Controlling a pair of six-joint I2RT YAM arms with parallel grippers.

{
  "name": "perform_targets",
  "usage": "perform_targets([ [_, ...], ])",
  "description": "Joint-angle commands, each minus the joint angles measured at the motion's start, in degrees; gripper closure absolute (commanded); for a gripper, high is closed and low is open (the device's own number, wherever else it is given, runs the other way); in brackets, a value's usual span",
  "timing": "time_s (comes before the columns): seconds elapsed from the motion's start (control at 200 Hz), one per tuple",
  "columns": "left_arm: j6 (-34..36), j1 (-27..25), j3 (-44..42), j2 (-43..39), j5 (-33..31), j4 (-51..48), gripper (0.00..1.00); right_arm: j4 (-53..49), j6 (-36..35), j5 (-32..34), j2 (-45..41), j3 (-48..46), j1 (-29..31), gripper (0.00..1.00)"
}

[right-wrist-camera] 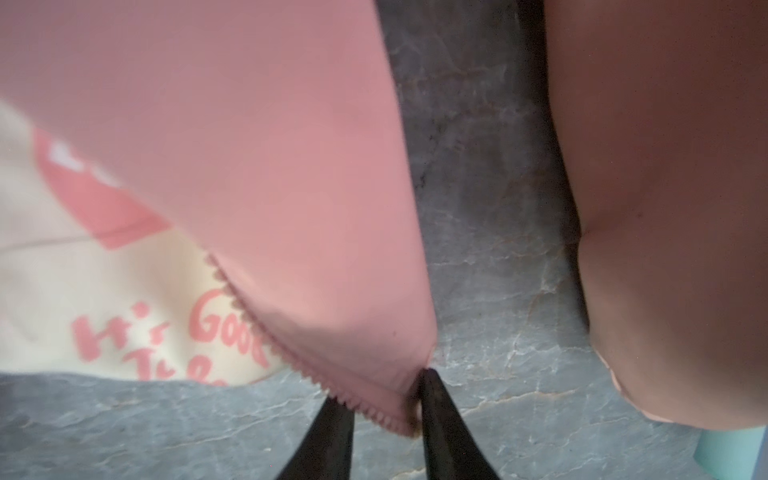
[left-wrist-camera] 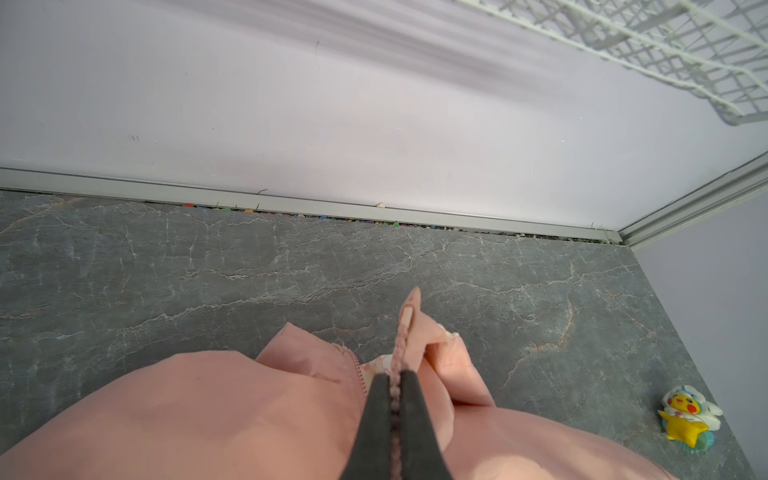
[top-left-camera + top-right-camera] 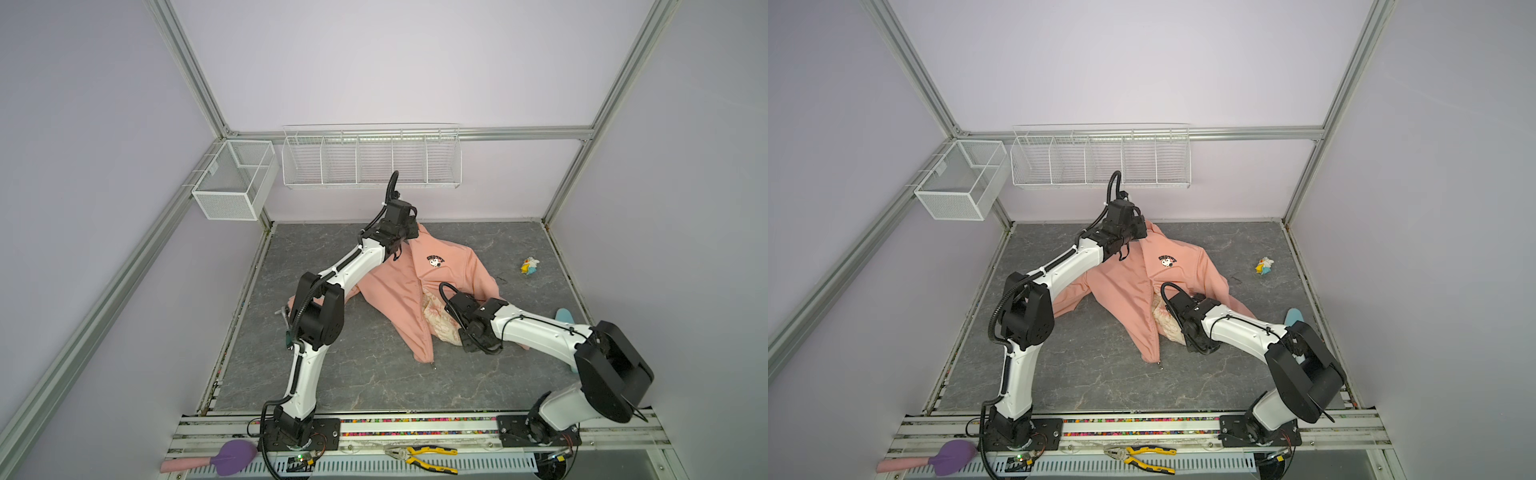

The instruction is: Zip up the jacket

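Jackets: there was one, the jacket [image 3: 386, 291].
Chest patches: one, the cartoon patch [image 3: 435, 261].
Robot arms: two were in view, the left arm [image 3: 357, 262] and the right arm [image 3: 536, 328].
Grippers: two, the left gripper [image 2: 395, 384] and the right gripper [image 1: 382, 388].
Wire baskets: two hung on the walls, the mesh basket [image 3: 232, 187] and the long rack [image 3: 370, 160].
Rack compartments: five.
Toy figures: one, the yellow figure [image 3: 530, 266].
Pliers: one pair, the pliers [image 3: 432, 450].
Purple things: one, the purple bulb [image 3: 235, 456].
Teal things: one, the teal piece [image 3: 565, 315], which was partly hidden.
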Motion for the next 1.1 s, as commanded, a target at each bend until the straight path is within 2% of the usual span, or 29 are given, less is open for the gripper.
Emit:
perform_targets([
  [0.0,-1.09,0.50,1.30,0.74,0.49,0.07,1.00,-0.08,0.60,0.04,-0.01,-0.73,0.25,0.76],
  [0.31,-1.47,0.46,1.13,0.66,0.67,0.16,1.00,-2.49,1.11,1.53,-7.73,-0.59,0.60,0.93],
  [0.59,-5.41,0.56,3.72,0.94,-0.12,-0.95,1.00,-3.46,-2.50,-3.28,-18.31,0.21,5.21,0.93],
  [0.845,-11.51,0.75,13.06,5.06,-3.08,-8.08,1.00,-1.37,-4.88,-8.47,-18.08,-0.03,13.22,0.93],
  [1.095,-14.28,1.06,21.91,10.86,-5.11,-15.75,1.00,1.24,-4.50,-8.53,-12.63,-0.49,18.55,0.93],
])
